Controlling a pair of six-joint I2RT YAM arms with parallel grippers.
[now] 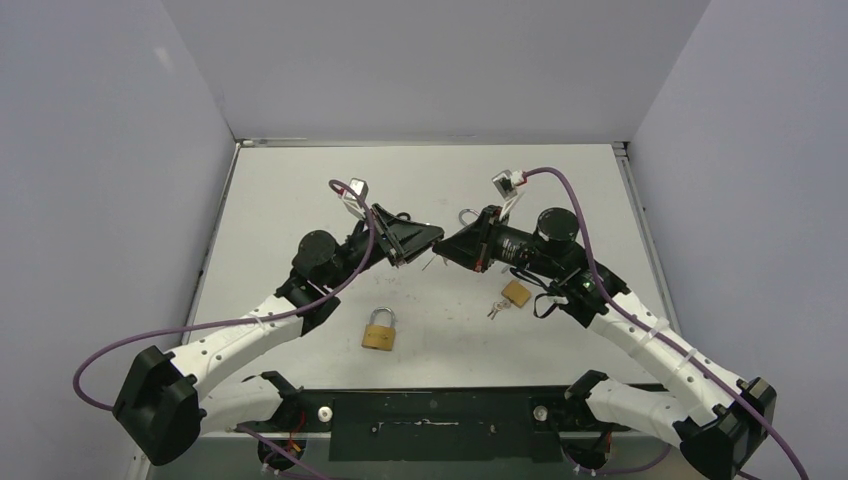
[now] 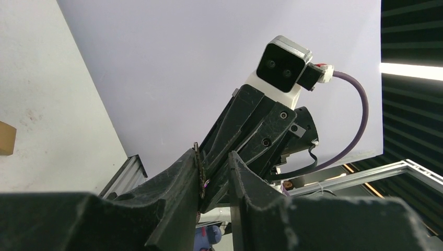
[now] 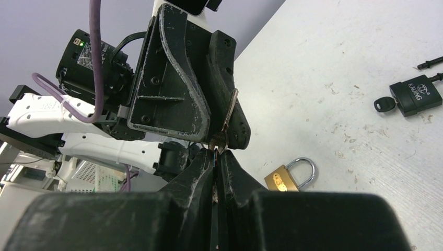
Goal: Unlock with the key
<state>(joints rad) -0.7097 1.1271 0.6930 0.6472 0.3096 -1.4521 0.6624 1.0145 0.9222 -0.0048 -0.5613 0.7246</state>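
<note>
My two grippers meet tip to tip above the middle of the table. The right gripper [image 3: 217, 152] is shut on the head of a silver key [image 3: 229, 111]. The key's blade runs up along a finger [image 3: 230, 125] of the left gripper. In the left wrist view the key [image 2: 200, 170] lies flat against one finger, and the left gripper [image 2: 214, 157] is open a little, its other finger clear of the key. A brass padlock [image 1: 379, 330] with its shackle closed lies flat on the table in front of the grippers, also seen as the padlock [image 3: 284, 177] in the right wrist view.
A second brass padlock [image 1: 515, 293] with small keys [image 1: 497, 308] lies under the right forearm. A black padlock [image 3: 416, 98] with a black-headed key [image 3: 384, 104] in it lies further off on the white table [image 1: 300, 190]. Grey walls stand on three sides.
</note>
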